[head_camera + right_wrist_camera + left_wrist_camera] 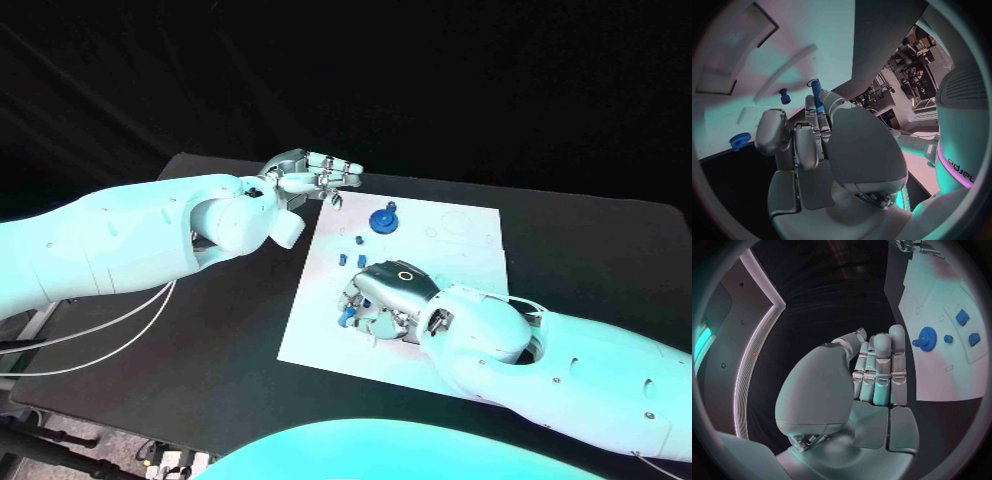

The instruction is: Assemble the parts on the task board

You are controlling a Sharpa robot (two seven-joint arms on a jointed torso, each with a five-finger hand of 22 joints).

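Hands work at opposite ends of a white task board (462, 300) that lies on the black tabletop (606, 250).

The right hand (387, 300) is lowered over the near left part of the board, its fingers curled downward. In the right wrist view a slim blue peg (817, 95) is pinched at the fingertips (811, 107), standing up from between them against the white of the board (817, 30). From the head camera, a small blue piece (348, 318) shows at the same hand's fingers, just above the board's surface.

The left hand (310, 175) hangs above the tabletop just off the board's far left corner. Its fingers (879, 365) are drawn in side by side with the thumb folded across beside them, and nothing is held in them.

On the far part of the board a blue gear (384, 221) lies flat, near the left hand but apart from it; the left wrist view shows the gear (927, 336) just past the fingertips. Two small blue blocks (353, 260) lie near the board's left side, between the gear and the right hand, and another small blue piece (358, 240) sits just beyond them. In the right wrist view, a short blue pin (784, 95) stands on the board close to the held peg.
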